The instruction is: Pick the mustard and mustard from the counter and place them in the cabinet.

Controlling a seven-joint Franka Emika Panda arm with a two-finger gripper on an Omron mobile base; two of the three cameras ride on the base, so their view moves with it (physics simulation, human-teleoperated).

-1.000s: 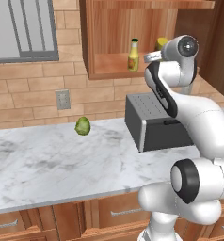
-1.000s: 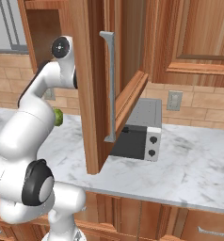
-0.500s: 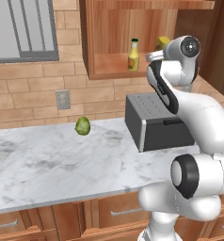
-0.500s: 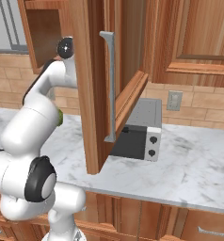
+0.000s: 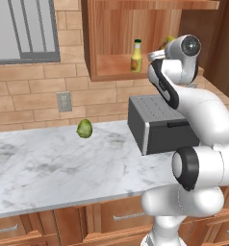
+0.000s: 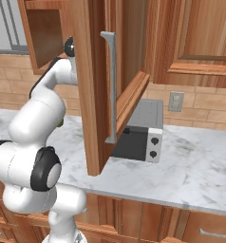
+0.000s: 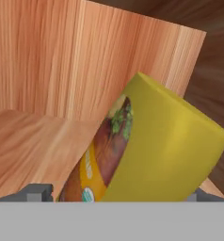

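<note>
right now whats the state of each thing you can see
slim mustard: upright on the cabinet shelf
stubby mustard: tilted, inside the cabinet, between the gripper tips
gripper: cannot tell if gripping
cabinet door: open
green ball: resting on the counter
grey appliance: on the counter, shut
</note>
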